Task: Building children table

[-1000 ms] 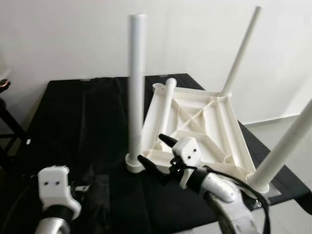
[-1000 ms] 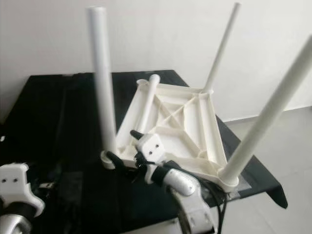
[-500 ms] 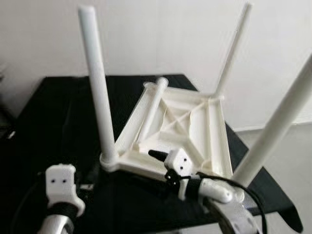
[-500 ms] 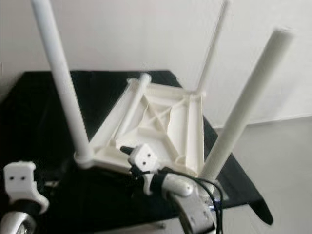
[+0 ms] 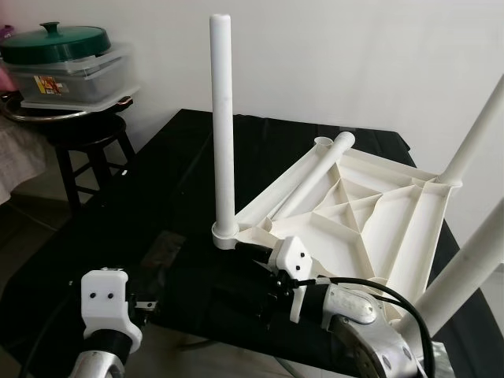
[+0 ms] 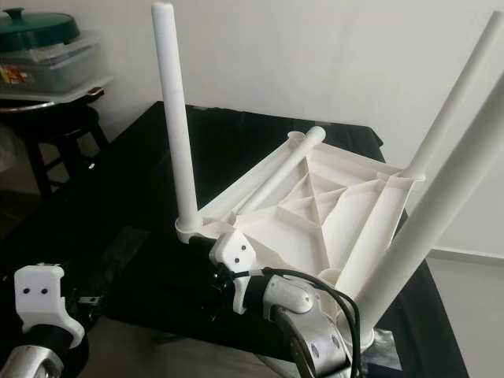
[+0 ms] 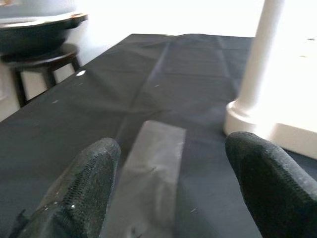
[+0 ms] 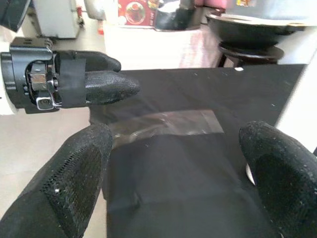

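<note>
At your ten o'clock a dark round stool (image 5: 88,142) carries a metal pan, a clear plastic box and a green lidded pot (image 5: 53,39). Your left gripper (image 7: 171,193) hovers low at seven o'clock over the black cloth-covered table (image 5: 157,197), its knurled black fingers (image 7: 81,191) spread wide and empty above a shiny tape strip (image 7: 148,171). Ahead, the white moulded plastic children table (image 5: 354,216) lies upside down, ribbed underside up, smooth tubular legs standing from three corners, a loose leg (image 5: 311,177) lying inside. Your right gripper (image 8: 173,173) sits at its near edge, wide apart, holding nothing; its wrist view also catches the left gripper's fingertips.
</note>
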Controlling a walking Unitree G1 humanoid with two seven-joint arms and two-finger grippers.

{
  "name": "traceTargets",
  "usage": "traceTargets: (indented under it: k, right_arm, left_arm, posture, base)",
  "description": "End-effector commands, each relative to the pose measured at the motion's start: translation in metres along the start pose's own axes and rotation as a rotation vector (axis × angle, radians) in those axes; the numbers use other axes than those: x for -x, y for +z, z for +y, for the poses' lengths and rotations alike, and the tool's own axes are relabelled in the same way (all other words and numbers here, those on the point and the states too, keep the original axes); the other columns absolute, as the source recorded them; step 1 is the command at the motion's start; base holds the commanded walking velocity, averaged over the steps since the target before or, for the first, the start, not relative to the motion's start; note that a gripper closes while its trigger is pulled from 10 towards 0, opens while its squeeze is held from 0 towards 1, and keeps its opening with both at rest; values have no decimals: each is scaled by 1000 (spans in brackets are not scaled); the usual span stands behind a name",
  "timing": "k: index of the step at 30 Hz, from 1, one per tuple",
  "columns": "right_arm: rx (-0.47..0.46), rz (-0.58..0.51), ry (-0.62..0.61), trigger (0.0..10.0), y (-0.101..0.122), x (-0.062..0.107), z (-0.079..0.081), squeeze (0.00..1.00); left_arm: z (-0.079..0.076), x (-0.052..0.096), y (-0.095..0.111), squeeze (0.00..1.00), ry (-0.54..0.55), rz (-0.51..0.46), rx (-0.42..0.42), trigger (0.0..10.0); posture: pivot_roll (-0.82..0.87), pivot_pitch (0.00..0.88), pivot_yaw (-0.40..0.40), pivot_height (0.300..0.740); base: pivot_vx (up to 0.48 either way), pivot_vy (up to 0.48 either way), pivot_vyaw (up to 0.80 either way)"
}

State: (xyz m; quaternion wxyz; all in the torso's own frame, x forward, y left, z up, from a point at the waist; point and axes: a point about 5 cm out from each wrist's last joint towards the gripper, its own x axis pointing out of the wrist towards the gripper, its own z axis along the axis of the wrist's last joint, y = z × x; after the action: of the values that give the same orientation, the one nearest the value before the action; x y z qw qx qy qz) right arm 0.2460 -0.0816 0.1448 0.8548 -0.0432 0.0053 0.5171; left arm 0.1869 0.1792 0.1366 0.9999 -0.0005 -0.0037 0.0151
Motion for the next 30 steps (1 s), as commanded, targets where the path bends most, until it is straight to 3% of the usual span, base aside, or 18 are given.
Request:
traceTargets:
  k: [1,6,30]
  right_arm:
    - [-7,14,-17,10000,-1,2,-5,0]
    - [-4,15,-33,10000,-1,3,-7,0]
    - [-41,-6,49,10000,3,-1,2,0]
  left_arm:
    - [-2,-2,-1,0,-25,4,-19,10000]
    - [-5,-2,-2,0,-43,4,20,10000]
    - [0,-4,0,0,-63,9,22,10000]
  posture:
    - [3,34,-50,740]
    - [-14,39,-50,740]
    - [12,44,-21,740]
  base:
    - [0,0,0]
    - [0,-466,0]
    - [0,-480,0]
